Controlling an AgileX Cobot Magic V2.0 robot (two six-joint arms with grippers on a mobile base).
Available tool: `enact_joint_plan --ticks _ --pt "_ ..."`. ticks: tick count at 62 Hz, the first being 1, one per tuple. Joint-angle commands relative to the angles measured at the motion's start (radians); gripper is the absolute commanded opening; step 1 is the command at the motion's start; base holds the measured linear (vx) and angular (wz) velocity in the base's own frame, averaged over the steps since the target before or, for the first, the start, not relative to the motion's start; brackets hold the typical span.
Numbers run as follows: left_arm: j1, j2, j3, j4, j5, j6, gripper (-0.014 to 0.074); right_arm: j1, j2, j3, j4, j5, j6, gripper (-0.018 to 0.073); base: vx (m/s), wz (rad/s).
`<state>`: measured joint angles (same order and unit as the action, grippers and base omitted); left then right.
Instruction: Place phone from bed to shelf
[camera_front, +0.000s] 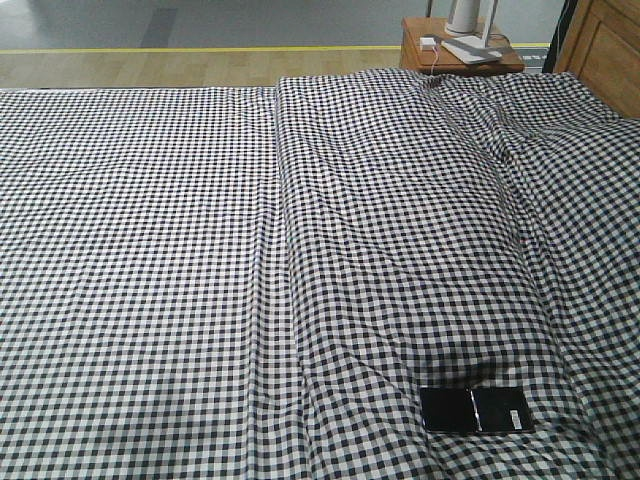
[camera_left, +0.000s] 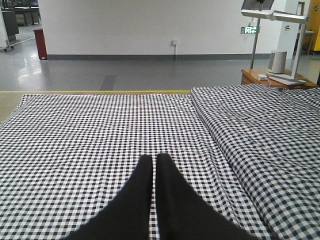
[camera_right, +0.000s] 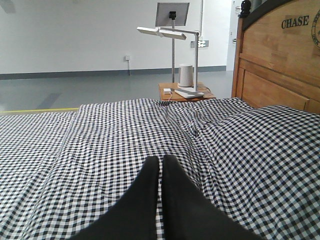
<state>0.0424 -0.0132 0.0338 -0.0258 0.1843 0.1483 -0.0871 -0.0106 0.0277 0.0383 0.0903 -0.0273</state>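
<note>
Phone: the thin, glossy black slab phone (camera_front: 474, 410) lies flat on the black-and-white gingham bed cover (camera_front: 150, 250). It sits low and to the right in the front view, just below a raised fold in the cloth. A small pale mark shows near its right end. Nothing touches it, and no arm appears in that view.

Left gripper (camera_left: 154, 158): the black fingers meet tip to tip with no gap, and there is nothing between them. It hangs low over the flat left part of the cover, pointing across the bed toward the grey floor. You cannot tell from this view whether it touches the cloth.

Right gripper (camera_right: 161, 159): its fingers are likewise pressed together and empty. It points up the bed toward the small reddish-brown side table (camera_right: 184, 92) and the light wooden headboard (camera_right: 280, 65).

Neither wrist view shows the phone. The pale wood shelf is not in any view.

Judgement: the pickup has not begun. The phone lies on the right half, so the right arm looks better placed. You would need to spread the fingers first. With a flat slab on soft cloth, expect the cover to bunch under a pinch.
</note>
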Motion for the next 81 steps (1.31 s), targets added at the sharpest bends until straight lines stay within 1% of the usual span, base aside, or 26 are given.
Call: enact_joint_plan --ticks 1,71,81 --pt "-0.004 -0.013 -0.021 -0.009 -0.072 -0.006 0.0001 -0.003 -0.012 0.004 -0.015 -0.074 -0.008 -0.0006 0.00 0.00" --pt "-0.004 -0.013 -0.021 -0.009 -0.072 -0.006 0.0001 -0.003 -0.012 0.004 -0.017 -0.075 -0.011 -0.0006 0.00 0.00" --pt "-0.004 -0.013 -0.021 -0.009 -0.072 -0.006 0.0001 -0.003 -0.012 0.003 -0.016 -0.098 -0.006 -0.0006 0.00 0.00"
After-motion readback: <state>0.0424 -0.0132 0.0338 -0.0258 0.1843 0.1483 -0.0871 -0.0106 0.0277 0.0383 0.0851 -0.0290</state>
